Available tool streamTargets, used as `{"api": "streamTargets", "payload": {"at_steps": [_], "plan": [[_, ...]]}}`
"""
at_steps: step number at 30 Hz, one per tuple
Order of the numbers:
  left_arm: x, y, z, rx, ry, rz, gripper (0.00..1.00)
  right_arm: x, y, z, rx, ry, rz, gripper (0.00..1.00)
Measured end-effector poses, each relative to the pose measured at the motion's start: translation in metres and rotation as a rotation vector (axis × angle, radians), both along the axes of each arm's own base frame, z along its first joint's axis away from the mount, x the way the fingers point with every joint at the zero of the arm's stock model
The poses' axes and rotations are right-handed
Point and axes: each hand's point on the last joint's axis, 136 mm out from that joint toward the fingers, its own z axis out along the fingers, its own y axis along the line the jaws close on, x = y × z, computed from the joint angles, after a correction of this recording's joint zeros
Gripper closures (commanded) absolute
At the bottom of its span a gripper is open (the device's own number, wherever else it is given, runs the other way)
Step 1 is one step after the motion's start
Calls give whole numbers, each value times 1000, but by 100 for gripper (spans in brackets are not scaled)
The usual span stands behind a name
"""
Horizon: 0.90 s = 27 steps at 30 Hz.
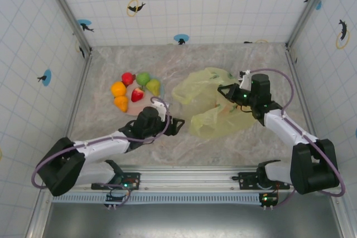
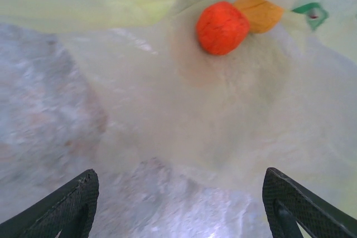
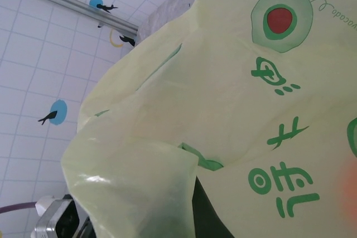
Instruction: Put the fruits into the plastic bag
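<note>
The plastic bag [image 1: 215, 107] lies crumpled right of the table's centre, pale yellow-green with green print. My right gripper [image 1: 224, 90] is shut on its upper right edge, and bag film [image 3: 234, 110] drapes over its fingers. My left gripper [image 1: 177, 124] stands open and empty at the bag's left edge, its fingertips [image 2: 70, 204] wide apart over the marble. Ahead of it an orange-red fruit [image 2: 222, 27] and a yellow-orange one [image 2: 260, 10] lie in the bag's folds. Several fruits rest on and around the pink plate [image 1: 134, 108]: a red one [image 1: 128, 78], a green one [image 1: 143, 78], an orange one [image 1: 118, 88].
Tiled walls close the table on three sides, with metal corner posts [image 1: 67, 9]. The marble top [image 1: 251, 59] is bare behind the bag and along the front edge. Both arm bases sit on the front rail [image 1: 184, 181].
</note>
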Motion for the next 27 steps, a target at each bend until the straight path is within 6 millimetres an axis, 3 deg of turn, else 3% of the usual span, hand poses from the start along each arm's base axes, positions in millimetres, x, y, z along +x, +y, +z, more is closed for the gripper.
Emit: {"api": "streamTargets", "payload": {"at_steps": [7, 13, 16, 19, 23, 27], "plan": [[29, 51, 29, 9, -68, 210, 19, -1, 0, -3, -18, -4, 10, 100], [68, 125, 50, 111, -65, 489, 15, -1, 0, -3, -21, -12, 14, 100], [84, 171, 59, 171, -49, 659, 13, -2, 1, -1, -17, -15, 19, 100], [90, 208, 50, 231, 2, 779, 11, -1, 2, 0, -11, -25, 24, 100], [92, 246, 14, 300, 156, 865, 9, -1, 4, -1, -3, -28, 38, 100], [96, 251, -13, 361, 273, 839, 7, -1, 5, -4, 0, -16, 48, 100]]}}
